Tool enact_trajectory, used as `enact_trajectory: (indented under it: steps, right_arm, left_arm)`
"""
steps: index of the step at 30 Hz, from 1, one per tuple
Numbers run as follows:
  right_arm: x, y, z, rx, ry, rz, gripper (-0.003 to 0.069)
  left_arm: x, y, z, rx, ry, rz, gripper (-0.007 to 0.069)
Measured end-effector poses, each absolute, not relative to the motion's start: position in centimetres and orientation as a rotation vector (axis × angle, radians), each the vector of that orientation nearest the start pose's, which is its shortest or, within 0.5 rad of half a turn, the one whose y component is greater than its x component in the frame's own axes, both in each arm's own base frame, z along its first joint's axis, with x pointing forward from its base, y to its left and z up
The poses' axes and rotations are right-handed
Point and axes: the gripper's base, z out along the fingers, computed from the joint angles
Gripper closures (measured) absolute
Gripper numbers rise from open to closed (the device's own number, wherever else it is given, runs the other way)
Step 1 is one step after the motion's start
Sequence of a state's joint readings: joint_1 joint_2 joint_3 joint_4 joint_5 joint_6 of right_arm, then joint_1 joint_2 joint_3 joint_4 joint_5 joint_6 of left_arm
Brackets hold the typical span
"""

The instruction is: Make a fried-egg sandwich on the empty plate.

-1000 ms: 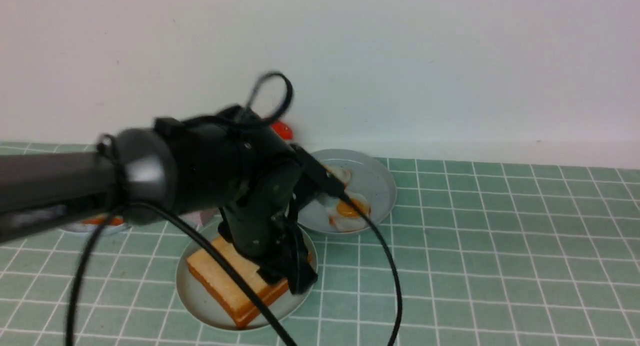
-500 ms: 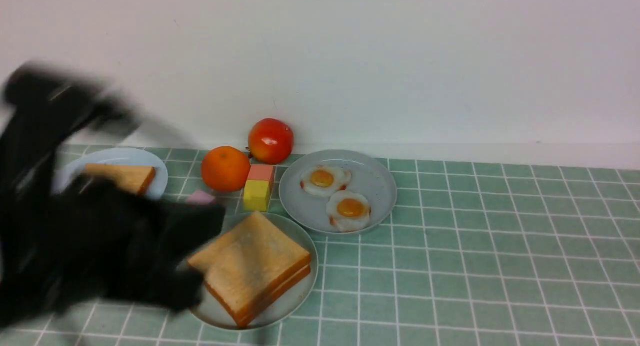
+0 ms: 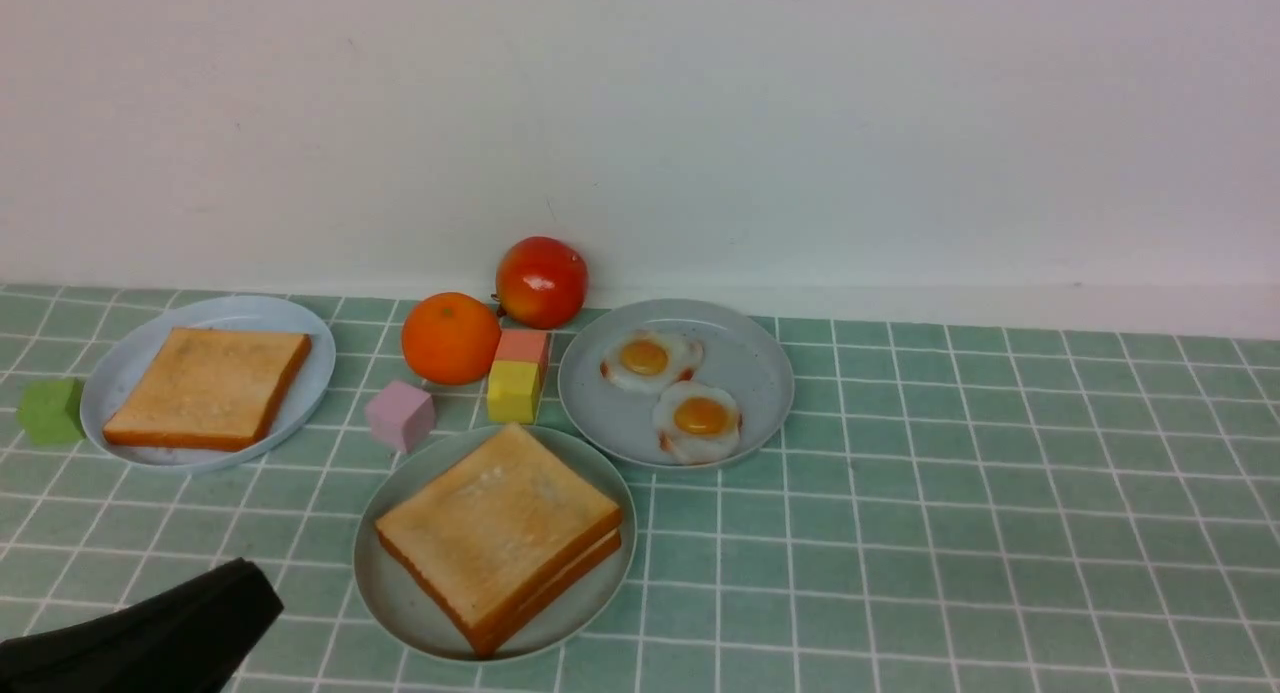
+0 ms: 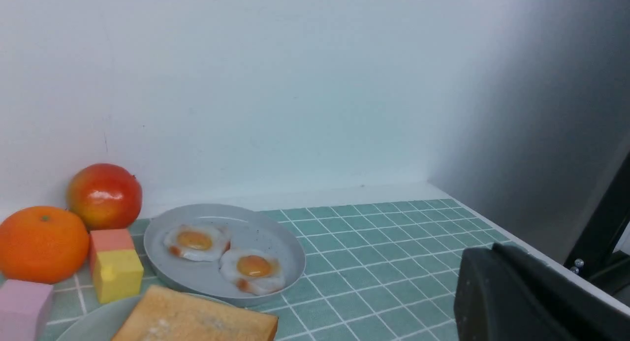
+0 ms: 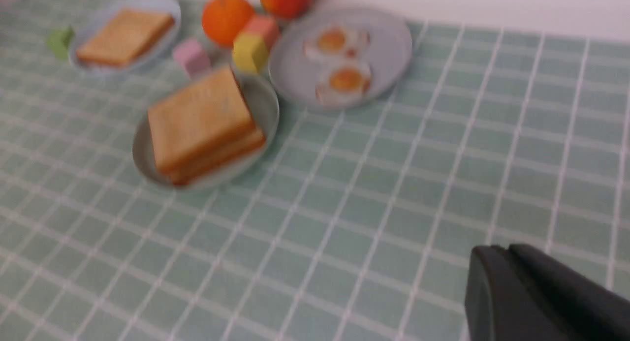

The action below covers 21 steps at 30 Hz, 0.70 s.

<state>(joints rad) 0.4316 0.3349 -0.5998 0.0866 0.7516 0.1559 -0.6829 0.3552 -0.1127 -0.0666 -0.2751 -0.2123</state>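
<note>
The pale mint-green plate [image 3: 400,598] sits front and centre and carries two square toast slices [image 3: 495,518] stacked askew. Only a thin pale line shows between them, so any egg inside is hidden. The right wrist view shows the same stack [image 5: 199,117] on its plate [image 5: 266,102]. My left gripper [image 3: 245,583] is raised high at the front left, clear of the plate, with its fingers pressed together and empty [image 4: 492,250]. My right gripper [image 5: 502,250] is out of the front view. It hovers over bare tiles far from the plate, its fingers together and holding nothing.
A grey-blue plate [image 3: 760,373] behind holds two fried eggs [image 3: 650,358] [image 3: 700,418]. A pale blue plate [image 3: 200,311] at the left holds one toast [image 3: 205,388]. An orange [image 3: 450,338], an apple [image 3: 540,281], stacked blocks [image 3: 515,388], a lilac cube [image 3: 400,413] and a green cube [image 3: 48,410] sit near the wall.
My left arm pulled back from over the mint-green plate to the front left corner, leaving a second toast on top of the first. Its fingers went from open to shut.
</note>
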Motion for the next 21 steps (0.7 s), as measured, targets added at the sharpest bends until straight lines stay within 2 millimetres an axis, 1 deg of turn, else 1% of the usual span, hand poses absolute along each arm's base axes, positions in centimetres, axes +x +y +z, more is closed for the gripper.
enact_trajectory:
  steps: [4,5,7,8,12,15,16,17,18,19,20,21]
  right_arm:
    - [6.0,3.3,30.4,-0.233,1.946,0.487,0.0596]
    - [6.0,3.3,30.3,-0.233,1.947,0.487,0.0596]
    - [6.3,3.4,28.8,-0.233,1.978,0.480,0.0592]
    - [6.3,3.4,28.6,-0.233,1.984,0.478,0.0591]
    - [6.5,3.5,26.5,-0.238,2.048,0.464,0.0584]
    - [6.5,3.3,25.7,-0.246,2.062,0.433,0.0585]
    - [6.4,3.1,25.5,-0.242,2.057,0.408,0.0592]
    - [6.3,2.4,25.1,-0.179,2.011,0.358,0.0643]
    - [6.2,2.0,24.9,-0.133,1.979,0.327,0.0660]
    - [6.2,2.1,24.8,-0.132,1.978,0.327,0.0663]
    - [6.0,1.4,23.7,-0.073,1.934,0.250,0.0671]
    - [5.8,1.1,23.0,-0.050,1.915,0.209,0.0673]
  left_arm:
    - [7.1,-5.6,25.0,0.288,1.471,-0.767,0.0638]
    - [7.1,-5.6,25.0,0.288,1.471,-0.767,0.0638]
    - [7.1,-5.6,25.0,0.287,1.470,-0.767,0.0638]
    - [7.1,-5.6,25.0,0.287,1.470,-0.767,0.0638]
    - [7.1,-5.6,25.0,0.287,1.470,-0.767,0.0638]
    - [7.1,-5.6,25.0,0.287,1.469,-0.767,0.0638]
    - [7.1,-5.6,25.0,0.287,1.470,-0.767,0.0638]
    - [7.1,-5.6,25.0,0.287,1.470,-0.767,0.0638]
    - [7.1,-5.6,25.0,0.287,1.470,-0.767,0.0638]
    - [7.1,-5.6,25.0,0.287,1.470,-0.767,0.0638]
    - [7.1,-5.6,25.0,0.287,1.470,-0.767,0.0638]
    - [7.1,-5.6,25.0,0.287,1.470,-0.767,0.0638]
